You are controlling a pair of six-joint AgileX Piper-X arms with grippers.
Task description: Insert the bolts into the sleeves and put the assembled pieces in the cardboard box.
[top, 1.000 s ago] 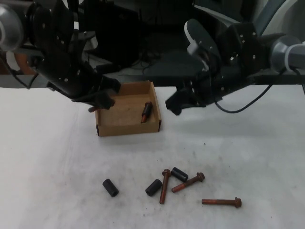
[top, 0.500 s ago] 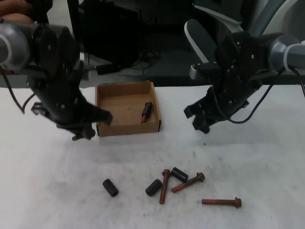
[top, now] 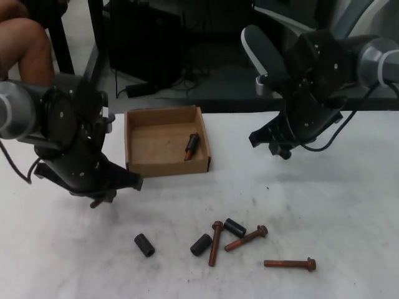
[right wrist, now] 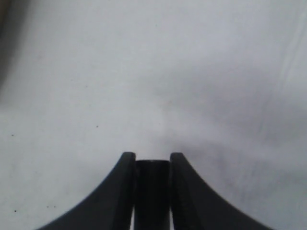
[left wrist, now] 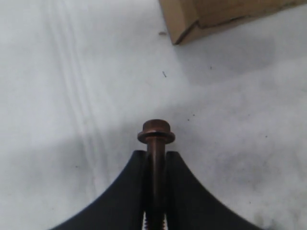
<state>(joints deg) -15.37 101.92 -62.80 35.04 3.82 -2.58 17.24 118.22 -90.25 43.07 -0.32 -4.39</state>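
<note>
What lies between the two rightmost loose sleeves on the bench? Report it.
A bolt lies between the left sleeve and the right sleeve, per the high view.

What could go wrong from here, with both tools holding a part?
The left tool grips the rusty brown flanged metal bolt on its shank, head sticking out; it might pivot or slip. The right tool nearly hides the black cylindrical sleeve in its grip, so lining up the bore may be hard.

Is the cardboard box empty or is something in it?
Not empty: one assembled piece, dark with a reddish end, lies on the floor of the cardboard box, near one side wall.
</note>
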